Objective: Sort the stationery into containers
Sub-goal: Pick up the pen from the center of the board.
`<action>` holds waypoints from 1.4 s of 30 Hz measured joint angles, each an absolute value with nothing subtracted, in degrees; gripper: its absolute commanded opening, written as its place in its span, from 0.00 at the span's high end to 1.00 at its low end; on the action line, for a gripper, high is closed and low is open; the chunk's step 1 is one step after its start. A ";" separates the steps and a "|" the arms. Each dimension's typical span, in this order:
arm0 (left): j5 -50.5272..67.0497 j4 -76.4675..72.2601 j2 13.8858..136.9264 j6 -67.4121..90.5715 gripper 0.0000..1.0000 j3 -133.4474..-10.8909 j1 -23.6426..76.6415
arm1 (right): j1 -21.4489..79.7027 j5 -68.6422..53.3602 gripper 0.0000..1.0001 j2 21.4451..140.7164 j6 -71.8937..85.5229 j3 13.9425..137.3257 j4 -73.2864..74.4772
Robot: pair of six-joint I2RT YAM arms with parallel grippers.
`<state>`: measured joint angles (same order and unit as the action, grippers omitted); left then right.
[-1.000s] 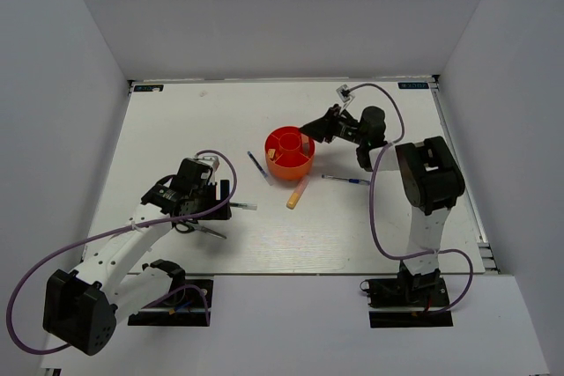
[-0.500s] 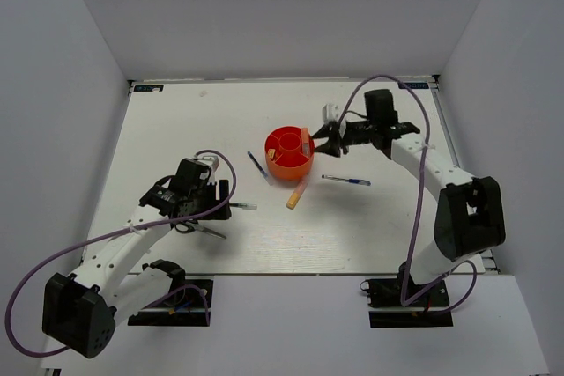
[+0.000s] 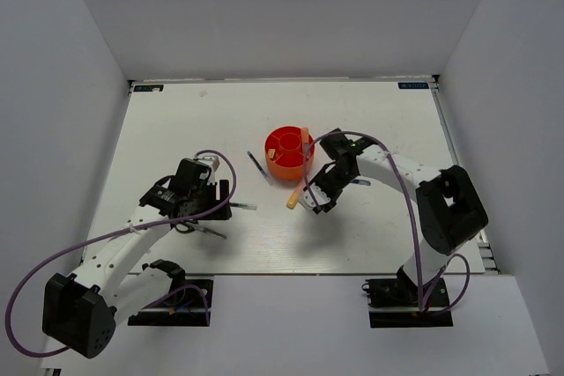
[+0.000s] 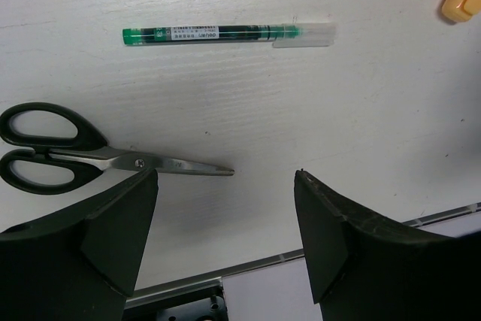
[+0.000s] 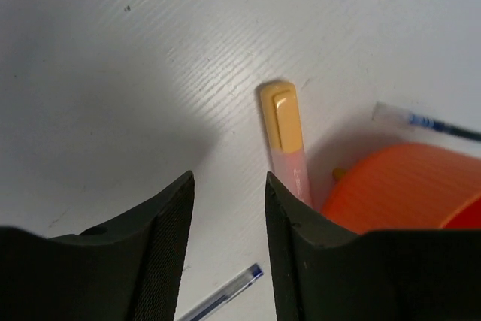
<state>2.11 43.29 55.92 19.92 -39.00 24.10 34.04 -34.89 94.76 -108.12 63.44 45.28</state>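
The orange-red tub (image 3: 286, 154) stands mid-table; an orange marker (image 3: 305, 139) leans in its right side. A yellow-orange marker (image 3: 296, 194) lies in front of it and also shows in the right wrist view (image 5: 288, 140) next to the tub's wall (image 5: 406, 186). My right gripper (image 3: 307, 201) (image 5: 228, 186) is open and empty, just right of that marker. My left gripper (image 3: 218, 207) (image 4: 225, 182) is open and empty over the table. A green pen (image 4: 218, 33) (image 3: 241, 206) lies ahead of it. Black-handled scissors (image 4: 68, 148) (image 3: 204, 229) lie by its left finger.
A blue pen (image 3: 257, 165) (image 5: 432, 123) lies left of the tub. Another blue pen (image 3: 357, 181) (image 5: 222, 298) lies right of it, partly under the right arm. The table's near edge (image 4: 248, 261) shows below the left fingers.
The right arm has swung from the tub's right side down to the marker in front of the tub, leaving the orange marker in the tub. The left arm has not moved.
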 measured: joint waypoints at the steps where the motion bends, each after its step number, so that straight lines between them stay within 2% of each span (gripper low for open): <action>1: 2.13 43.29 55.92 19.92 0.17 -39.00 24.10 | 35.16 -33.82 0.54 95.42 -108.90 63.92 45.39; 12: 2.20 43.33 55.94 19.79 0.17 -39.00 24.10 | 43.55 -24.16 0.52 104.36 -112.01 69.52 46.70; 23: 2.46 43.40 55.94 19.51 0.17 -39.00 24.10 | 45.71 -21.04 0.54 105.80 -110.13 73.41 46.24; 33: 2.44 43.42 55.94 19.49 0.17 -39.00 24.10 | 47.40 -16.67 0.54 113.84 -108.36 80.97 46.37; 42: 2.44 43.44 55.94 19.49 0.17 -39.00 24.12 | 47.33 -15.16 0.63 116.60 -111.20 84.64 57.17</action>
